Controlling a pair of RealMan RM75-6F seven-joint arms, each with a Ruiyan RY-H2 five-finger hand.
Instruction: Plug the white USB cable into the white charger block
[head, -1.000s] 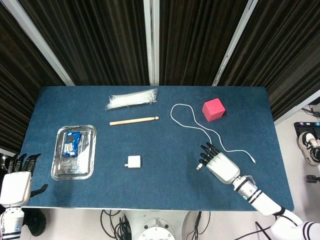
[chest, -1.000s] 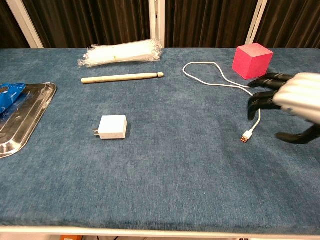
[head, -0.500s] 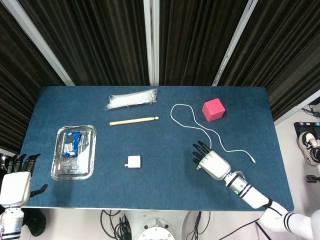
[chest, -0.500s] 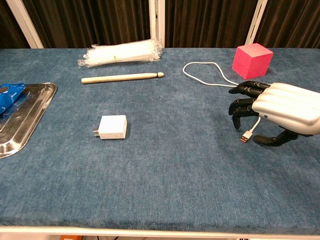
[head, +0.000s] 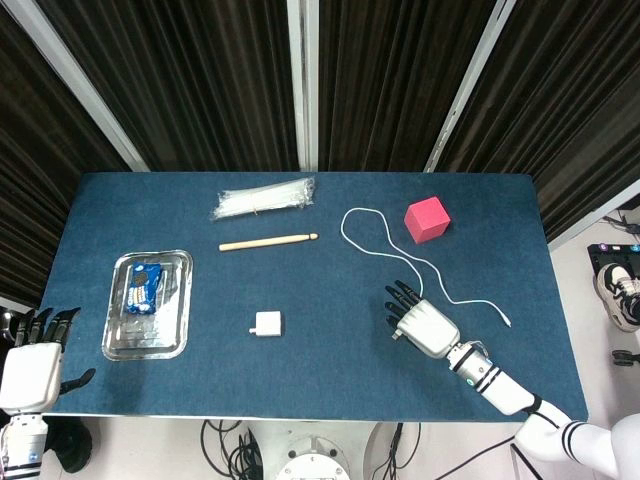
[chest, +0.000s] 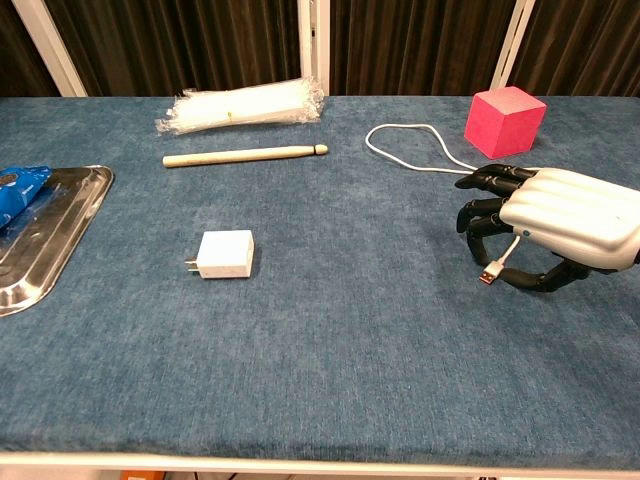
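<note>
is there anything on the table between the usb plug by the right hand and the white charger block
Nothing visible. The blue cloth between the USB plug, under the right hand, and the white charger block lies bare. The wooden stick lies farther back, off that line.

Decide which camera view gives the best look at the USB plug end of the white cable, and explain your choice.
The chest view: the USB plug shows clearly on the cloth, under the right hand between fingers and thumb. In the head view the plug looks small, sticking out past that hand's edge; only the white cable looping toward the pink cube is plain.
</note>
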